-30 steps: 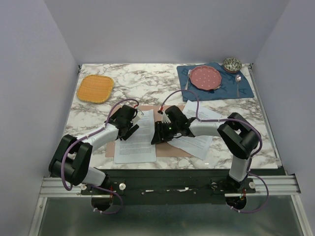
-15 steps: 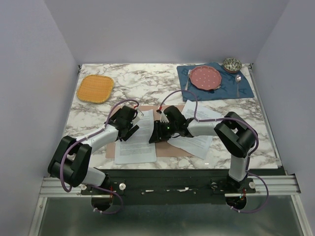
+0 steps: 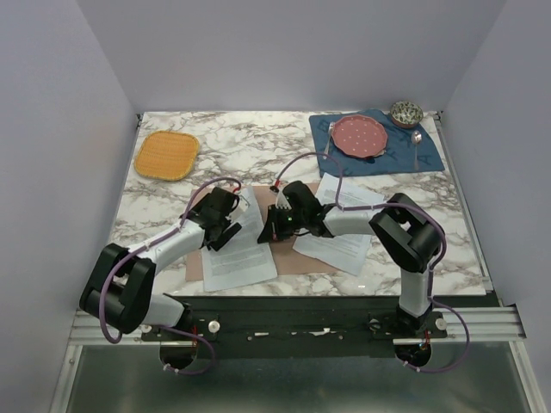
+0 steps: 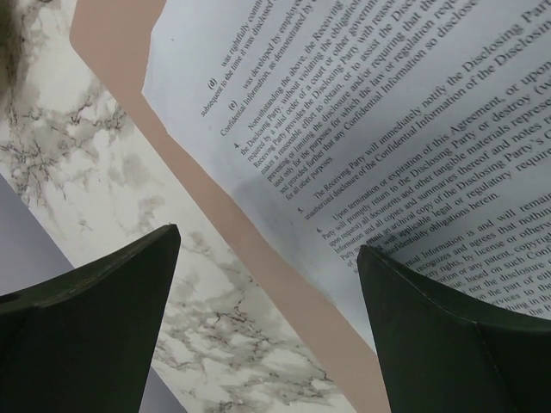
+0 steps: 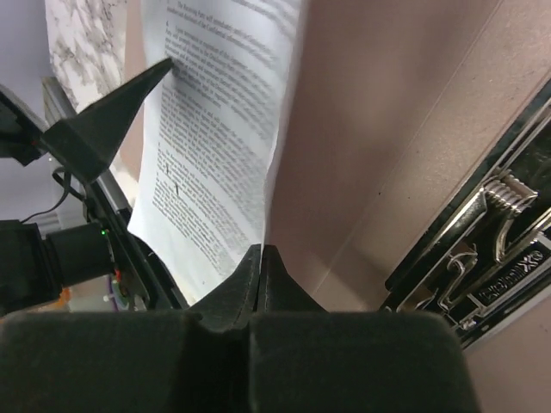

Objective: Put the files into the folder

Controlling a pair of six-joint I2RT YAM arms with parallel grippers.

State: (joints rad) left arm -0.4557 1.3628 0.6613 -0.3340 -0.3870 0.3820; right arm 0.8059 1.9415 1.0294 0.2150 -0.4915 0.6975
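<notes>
Two files lie on the open pinkish-brown folder (image 3: 286, 260). The left file (image 3: 234, 254) sits skewed on its left half, and the right file (image 3: 340, 243) hangs over its right edge. My right gripper (image 3: 274, 225) is shut on the inner edge of the left file (image 5: 215, 129), lifting it off the folder (image 5: 387, 129) next to the metal clip (image 5: 482, 232). Over the sheet's other side my left gripper (image 3: 225, 227) is open. Between its tips (image 4: 268, 241) lie the folder's left margin (image 4: 215, 215) and the printed sheet (image 4: 387, 129), with nothing held.
An orange woven mat (image 3: 167, 153) lies at the back left. At the back right a blue placemat (image 3: 396, 157) carries a pink plate (image 3: 359, 135), a fork and a spoon, with a patterned bowl (image 3: 406, 112) behind it. Grey walls enclose the marble table (image 3: 250, 151).
My right gripper has closed on the left file's inner edge. That sheet has skewed and shifted slightly left. The right gripper has crept a little toward the back.
</notes>
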